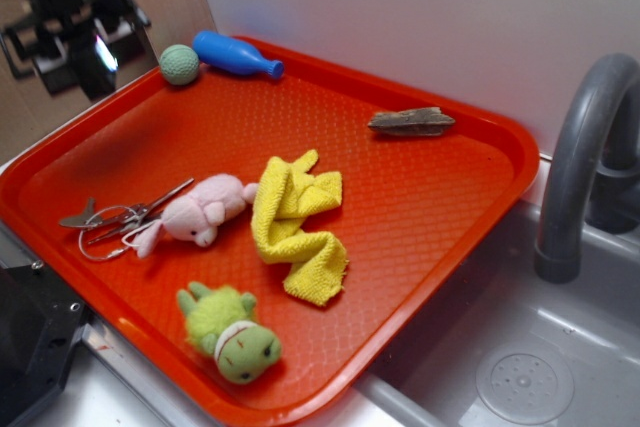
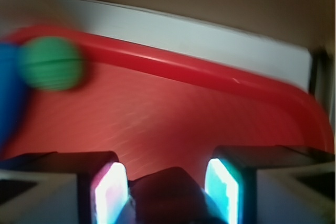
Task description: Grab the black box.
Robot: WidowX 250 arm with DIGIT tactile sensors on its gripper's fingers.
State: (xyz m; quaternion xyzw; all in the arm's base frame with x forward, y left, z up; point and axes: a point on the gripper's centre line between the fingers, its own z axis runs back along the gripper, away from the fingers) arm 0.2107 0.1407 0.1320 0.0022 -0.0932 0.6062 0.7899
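Above the far left corner of the red tray (image 1: 470,237), beside the green ball (image 1: 179,64), the gripper (image 2: 169,192) is held raised. Between its jaws a dark block is seen, judged to be the black box (image 2: 165,192), apparently pinched; the grab is judged essentially done.

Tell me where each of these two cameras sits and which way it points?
Exterior: above and in front, looking down on the red tray beside a sink; the arm shows blurred at top left.
Wrist: on the arm, looking steeply down at the tray between the gripper fingers, a dark block between them.
Shared: tray, green ball, blue pin.
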